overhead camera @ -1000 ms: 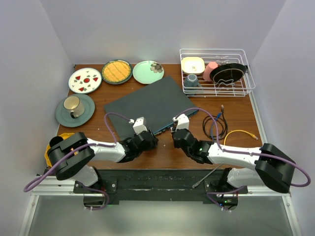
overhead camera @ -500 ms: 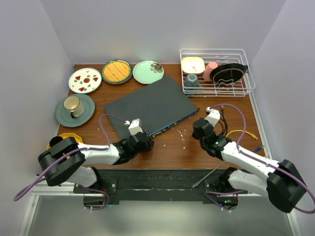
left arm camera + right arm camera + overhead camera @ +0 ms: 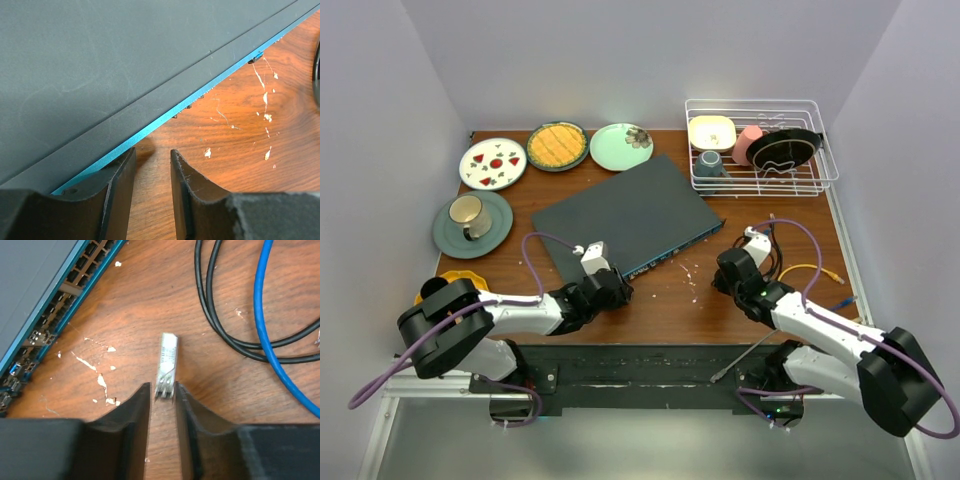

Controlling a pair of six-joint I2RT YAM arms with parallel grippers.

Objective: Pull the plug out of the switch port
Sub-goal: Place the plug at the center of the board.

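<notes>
Plug (image 3: pixel 167 362), a small silvery module, is lying flat on the counter (image 3: pixel 660 300), out of the switch and well clear of its ports. Its near end is sitting between the tips of the right claw (image 3: pixel 162 390). The jaws are standing slightly parted, a shade wider than the plug's end, with a sliver of wood showing on one side; nothing is being gripped.

Just beyond the plug, two black cables (image 3: pixel 220 330) and a blue cable (image 3: pixel 262 325) are curving across the wood, apart from it. White flecks (image 3: pixel 100 380) are dotting the counter between the plug and the switch.

Left claw (image 3: pixel 152 157) is hovering low at the switch's near left corner, jaws parted with only bare wood between them. One finger is sitting right beside the blue front edge; contact cannot be told.

Switch (image 3: pixel 620 212) is lying flat and angled across the middle of the counter, its blue socketed edge facing the two arms.

Farther out, from the top view:
- a yellow cable (image 3: pixel 810 268) is trailing to the right of the black loops
- a white wire dish rack (image 3: pixel 762 192) is standing at the far right, holding crockery
- a strawberry-patterned plate (image 3: pixel 492 163), an orange checked plate (image 3: pixel 557 146) and a green plate (image 3: pixel 621 146) are lining the far edge
- a mug (image 3: pixel 470 212) is sitting on a grey saucer (image 3: pixel 445 235) at far left
</notes>
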